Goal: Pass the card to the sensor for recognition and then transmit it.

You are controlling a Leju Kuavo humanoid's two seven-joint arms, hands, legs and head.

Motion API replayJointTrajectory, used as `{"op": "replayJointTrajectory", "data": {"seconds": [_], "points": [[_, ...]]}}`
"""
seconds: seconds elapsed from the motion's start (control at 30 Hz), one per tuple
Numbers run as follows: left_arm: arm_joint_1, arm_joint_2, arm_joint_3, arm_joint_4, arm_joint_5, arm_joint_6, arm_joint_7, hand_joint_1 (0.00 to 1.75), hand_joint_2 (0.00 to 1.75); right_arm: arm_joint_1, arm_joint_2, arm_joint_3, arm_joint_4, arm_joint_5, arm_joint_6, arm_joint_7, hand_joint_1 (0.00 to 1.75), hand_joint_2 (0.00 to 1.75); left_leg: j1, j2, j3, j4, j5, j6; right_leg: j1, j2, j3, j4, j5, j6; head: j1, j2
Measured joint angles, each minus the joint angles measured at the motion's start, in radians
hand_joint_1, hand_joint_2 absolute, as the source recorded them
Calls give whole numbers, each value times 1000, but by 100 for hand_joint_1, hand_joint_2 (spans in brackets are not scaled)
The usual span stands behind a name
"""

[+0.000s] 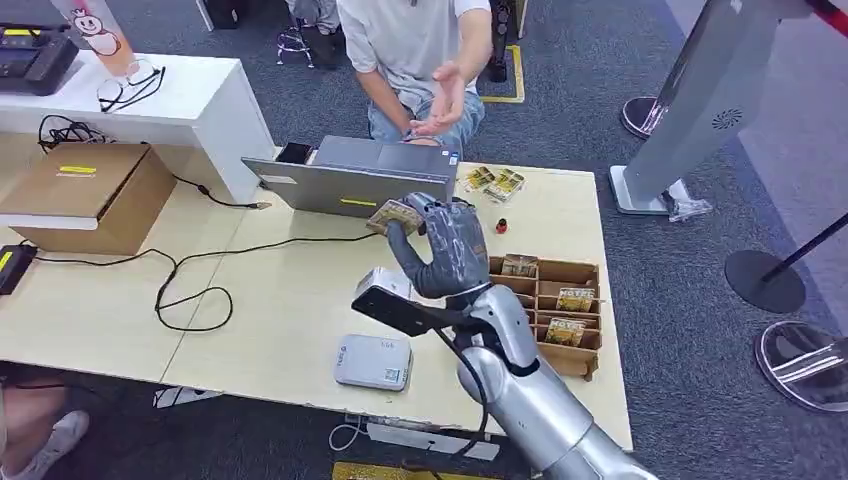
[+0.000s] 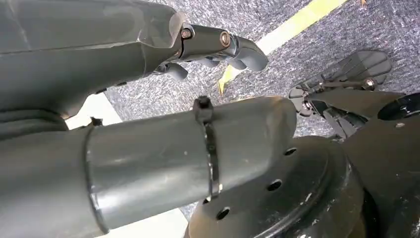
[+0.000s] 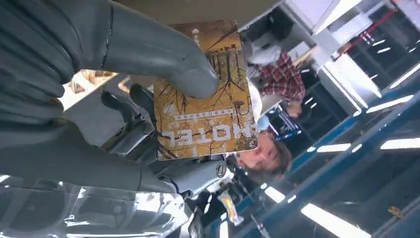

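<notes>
Table (image 1: pixel 300 300), pale wood and wide, carries everything in the head view: a grey laptop (image 1: pixel 360 175) at its far edge, a cardboard box (image 1: pixel 90 195) to the left, a black cable (image 1: pixel 190 290) looping across the top, and a brown compartment tray (image 1: pixel 590 270) at the right with patterned cards standing in several slots. A person (image 1: pixel 415 50) in a light shirt sits behind the laptop, one open hand (image 1: pixel 440 100) raised palm-up toward the robot. Near the front edge lies a small grey sensor (image 1: pixel 372 362), flat, with a label too small to read.

Above the table, between sensor and laptop, the right hand (image 1: pixel 445 250) is raised, its dark fingers and thumb pinching the card (image 1: pixel 395 215) well clear of the surface. From the right wrist view the card (image 3: pixel 205 94) shows a golden-brown tree pattern and the word "HOTEL", printed upside down in this turned picture, with a smaller line above it that I cannot read. The thick grey thumb (image 3: pixel 163 54) presses on the card's face. Its long axis runs across the hand, roughly square to the thumb.

In the left wrist view the left hand (image 2: pixel 218 47) hangs over grey carpet with a yellow stripe, fingers extended, holding nothing.
</notes>
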State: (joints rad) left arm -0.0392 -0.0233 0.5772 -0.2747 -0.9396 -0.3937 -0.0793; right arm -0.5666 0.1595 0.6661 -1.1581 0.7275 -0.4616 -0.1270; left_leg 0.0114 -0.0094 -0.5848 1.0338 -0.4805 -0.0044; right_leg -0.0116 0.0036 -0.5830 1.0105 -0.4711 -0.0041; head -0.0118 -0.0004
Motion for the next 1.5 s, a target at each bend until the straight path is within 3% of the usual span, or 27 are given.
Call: {"op": "replayJointTrajectory", "data": {"seconds": [0.53,0.77,0.93,1.1,1.4,1.43,1.47,1.5], "points": [[-5,0,0,0,-11,-4,2,0,0,-65,38,-20,143,211,-117,58,175,175,0,0,0,0,0,0,0,0,0,0,0,0,0,0],[-10,0,-1,0,-18,-5,2,0,0,-95,39,-37,193,412,-174,122,175,175,0,0,0,0,0,0,0,0,0,0,0,0,0,0],[-15,0,-3,0,-24,-6,2,0,0,-120,39,-52,228,526,-185,164,175,175,0,0,0,0,0,0,0,0,0,0,0,0,0,0],[-17,0,-3,0,-27,-8,2,0,0,-131,39,-60,249,538,-185,172,175,175,0,0,0,0,0,0,0,0,0,0,0,0,0,0],[-21,0,-13,0,-28,-6,2,0,0,-174,39,-80,322,752,-217,248,175,175,0,0,0,0,0,0,0,0,0,0,0,0,0,0],[-21,0,-14,0,-28,-5,2,0,0,-177,39,-83,331,759,-217,253,51,175,0,0,0,0,0,0,0,0,0,0,0,0,0,0],[-21,0,-16,0,-28,-4,2,0,0,-179,39,-87,339,765,-217,256,0,175,0,0,0,0,0,0,0,0,0,0,0,0,0,0],[-21,0,-18,0,-27,-4,2,0,0,-181,39,-90,347,769,-216,261,0,175,0,0,0,0,0,0,0,0,0,0,0,0,0,0]]}}
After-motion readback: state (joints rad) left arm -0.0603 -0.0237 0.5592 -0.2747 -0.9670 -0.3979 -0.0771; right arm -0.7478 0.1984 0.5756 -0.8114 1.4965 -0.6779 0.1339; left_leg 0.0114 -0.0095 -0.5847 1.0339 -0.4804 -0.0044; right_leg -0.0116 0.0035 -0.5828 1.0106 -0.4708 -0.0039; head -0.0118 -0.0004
